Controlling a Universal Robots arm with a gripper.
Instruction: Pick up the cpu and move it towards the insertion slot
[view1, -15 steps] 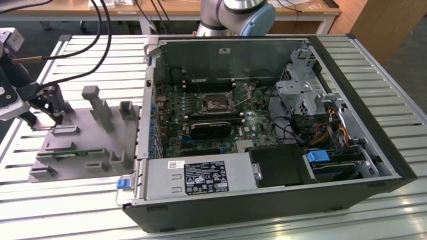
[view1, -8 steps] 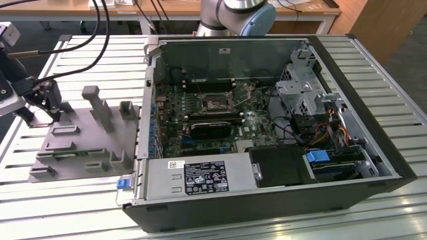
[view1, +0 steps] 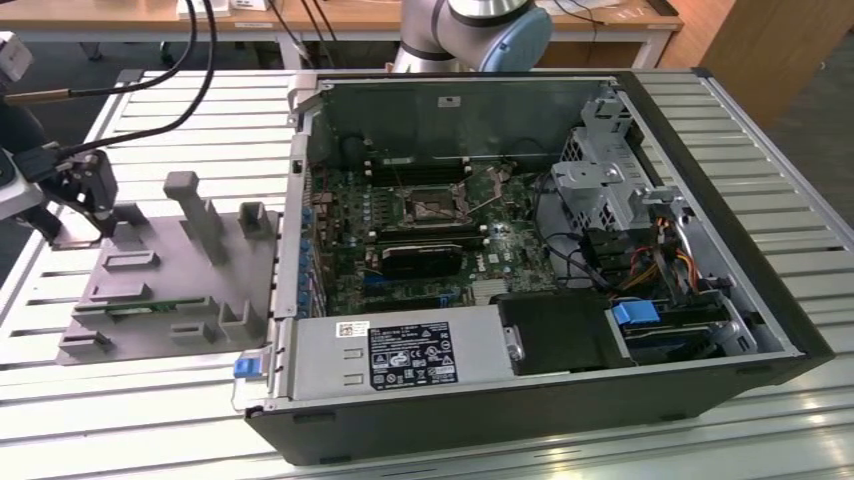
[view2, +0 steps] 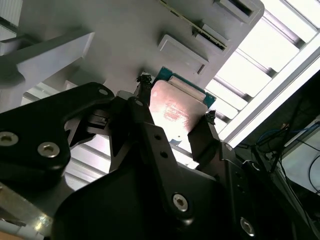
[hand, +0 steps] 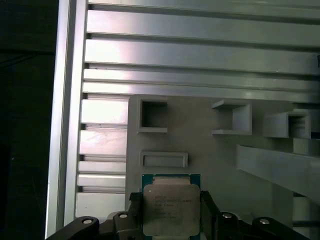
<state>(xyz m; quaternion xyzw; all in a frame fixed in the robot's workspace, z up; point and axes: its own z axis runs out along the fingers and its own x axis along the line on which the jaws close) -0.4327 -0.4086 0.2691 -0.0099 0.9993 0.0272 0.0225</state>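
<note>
Hand (view2: 176, 99) clamped on the cpu (hand: 171, 207) by two opposite edges, over the grey fixture (view1: 160, 265) on the counter (view1: 174, 110), well apart from the insertion slot (view1: 434, 207) inside the PC case. Chip looks light, stiff, thin and probably fragile underneath. Edges are the right hold; the smooth lid is likely slippery.

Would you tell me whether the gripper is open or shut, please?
Shut: in the first wrist view the gripper touches the cpu on two opposite edges.

One cpu (hand: 171, 209), one insertion slot (view1: 431, 206), one grey fixture (view1: 158, 282), one open computer case (view1: 534, 420)
</note>
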